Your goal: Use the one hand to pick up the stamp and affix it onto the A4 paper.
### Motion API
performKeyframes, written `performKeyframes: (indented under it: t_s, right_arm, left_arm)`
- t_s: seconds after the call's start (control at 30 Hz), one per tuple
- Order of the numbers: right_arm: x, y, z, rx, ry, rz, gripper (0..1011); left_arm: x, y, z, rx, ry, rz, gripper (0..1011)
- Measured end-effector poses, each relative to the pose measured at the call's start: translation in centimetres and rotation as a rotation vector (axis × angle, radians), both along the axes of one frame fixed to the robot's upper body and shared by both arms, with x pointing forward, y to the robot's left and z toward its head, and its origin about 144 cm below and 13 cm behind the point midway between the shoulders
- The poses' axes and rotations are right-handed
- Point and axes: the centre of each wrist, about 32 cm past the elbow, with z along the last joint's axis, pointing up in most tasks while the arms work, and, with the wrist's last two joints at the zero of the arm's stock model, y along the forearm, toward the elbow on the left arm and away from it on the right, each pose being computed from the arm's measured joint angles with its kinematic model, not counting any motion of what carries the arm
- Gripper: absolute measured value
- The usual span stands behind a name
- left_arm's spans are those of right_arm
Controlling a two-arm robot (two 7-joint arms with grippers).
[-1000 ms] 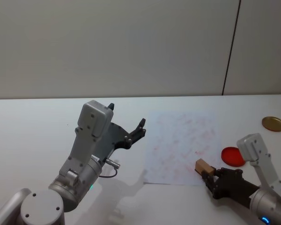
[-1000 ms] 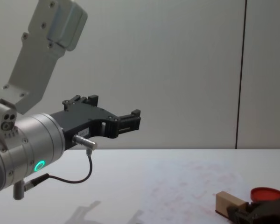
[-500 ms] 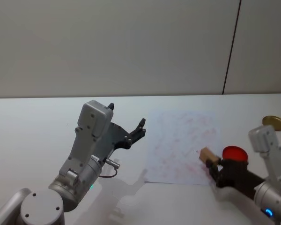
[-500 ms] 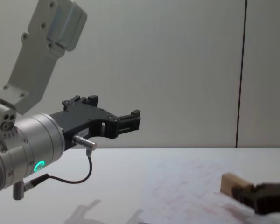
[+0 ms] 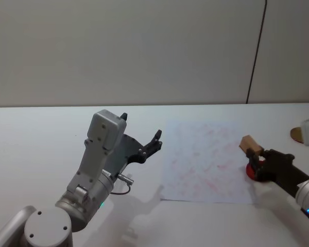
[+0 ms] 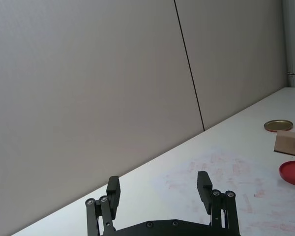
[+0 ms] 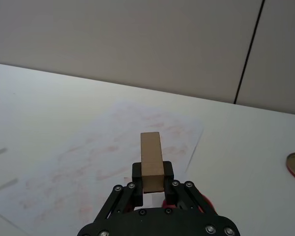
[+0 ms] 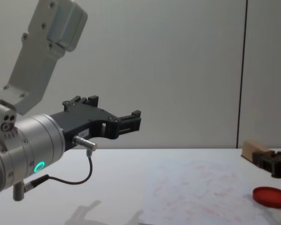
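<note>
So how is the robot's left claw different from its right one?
The left gripper is open and empty; the right gripper is shut on the stamp. The left gripper hangs left of the A4 paper; the right gripper is above the red ink pad. Both are black, with two fingers.

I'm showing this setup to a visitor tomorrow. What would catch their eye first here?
The right end effector is shut on the light wooden stamp, held in the air over the red ink pad by the right edge of the A4 paper. The paper is covered in faint pink stamp marks. The large left end effector hovers open, raised left of the paper.
</note>
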Motion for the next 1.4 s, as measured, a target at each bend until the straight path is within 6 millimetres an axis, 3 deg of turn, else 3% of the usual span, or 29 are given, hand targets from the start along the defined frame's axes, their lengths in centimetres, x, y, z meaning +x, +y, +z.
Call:
performKeyframes:
  t_s: [0.57,1.4]
  right_arm:
    - [1.0,-1.8,-0.5,-0.076,0.026,-0.051,217]
    - [1.6,-2.3,-1.5,-0.095,0.099,-0.068,217]
  left_arm:
    - [0.0,0.0,0.0,0.000,0.000,0.000,993]
    - [0.0,0.0,0.0,0.000,0.000,0.000,993]
